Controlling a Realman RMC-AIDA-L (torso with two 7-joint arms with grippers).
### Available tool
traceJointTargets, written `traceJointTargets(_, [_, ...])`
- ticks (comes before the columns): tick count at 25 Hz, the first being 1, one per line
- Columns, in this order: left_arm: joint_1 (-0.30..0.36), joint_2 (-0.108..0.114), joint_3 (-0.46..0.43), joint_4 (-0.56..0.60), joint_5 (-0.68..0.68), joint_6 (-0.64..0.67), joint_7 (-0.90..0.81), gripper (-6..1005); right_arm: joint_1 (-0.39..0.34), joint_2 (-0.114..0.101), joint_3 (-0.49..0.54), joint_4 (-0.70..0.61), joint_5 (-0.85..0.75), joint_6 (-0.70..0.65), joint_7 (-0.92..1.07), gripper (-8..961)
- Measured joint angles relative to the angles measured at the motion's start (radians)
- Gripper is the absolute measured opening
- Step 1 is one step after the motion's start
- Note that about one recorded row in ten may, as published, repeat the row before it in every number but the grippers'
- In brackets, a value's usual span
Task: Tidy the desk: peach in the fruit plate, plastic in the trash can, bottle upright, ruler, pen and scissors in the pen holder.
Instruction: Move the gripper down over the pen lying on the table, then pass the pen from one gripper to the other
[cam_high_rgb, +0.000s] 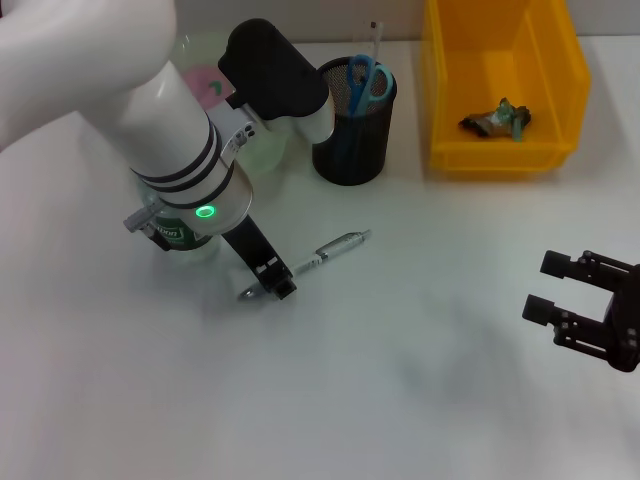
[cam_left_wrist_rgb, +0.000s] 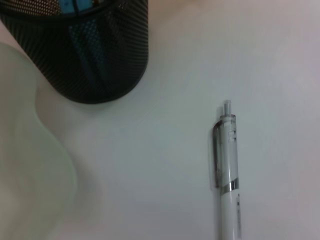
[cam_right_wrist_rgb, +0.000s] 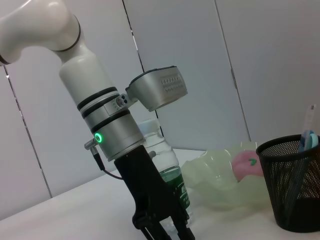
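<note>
Head view looks steeply down over the whole white desk (cam_high_rgb: 420, 380); left wrist view hangs close above it; right wrist view looks sideways, low; all share the black mesh pen holder (cam_high_rgb: 352, 125).

Black mesh pen holder (cam_high_rgb: 353, 125), yellow bin (cam_high_rgb: 500, 85)

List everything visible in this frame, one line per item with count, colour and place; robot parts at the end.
pen: one, white and clear with a metal clip, lying on the table in front of the pen holder.
pen holder: one, black mesh, behind the pen, upright.
scissors: one, blue handles, standing in the pen holder.
ruler: one, clear, standing in the pen holder.
bottle: one, clear with green label, upright behind the left arm.
fruit plate: one, pale green, beside the pen holder.
peach: one, pink, in the fruit plate.
trash can: one, yellow bin, far right.
plastic: one crumpled piece, in the trash can.
table: one, white.
left gripper: black, at the pen's near end.
right gripper: black, open, hovering at right.
</note>
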Motion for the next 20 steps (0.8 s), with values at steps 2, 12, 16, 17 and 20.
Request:
traceJointTargets(2, [0.000,0.000,0.003,-0.002,0.000,0.000,0.000,463,0.001,-0.001,0.000,0.003,0.000,0.002,-0.001,626])
traceJointTargets(12, [-0.006,0.000,0.015,-0.008,0.000,-0.001,-0.004,418,0.005,-0.004,0.000,0.010,0.000,0.011,-0.004,620])
traceJointTargets(16, [-0.007,0.000,0.015,-0.008,0.001,-0.002,-0.003,390,0.006,-0.005,0.000,0.010,0.000,0.010,-0.004,618])
traceJointTargets(17, [-0.007,0.000,0.015,-0.008,0.001,-0.002,-0.001,384,0.005,-0.005,0.000,0.010,0.000,0.011,-0.003,617])
traceJointTargets(20, [-0.007,0.000,0.015,-0.008,0.001,-0.002,0.000,363,0.006,-0.005,0.004,0.009,0.000,0.011,-0.001,615])
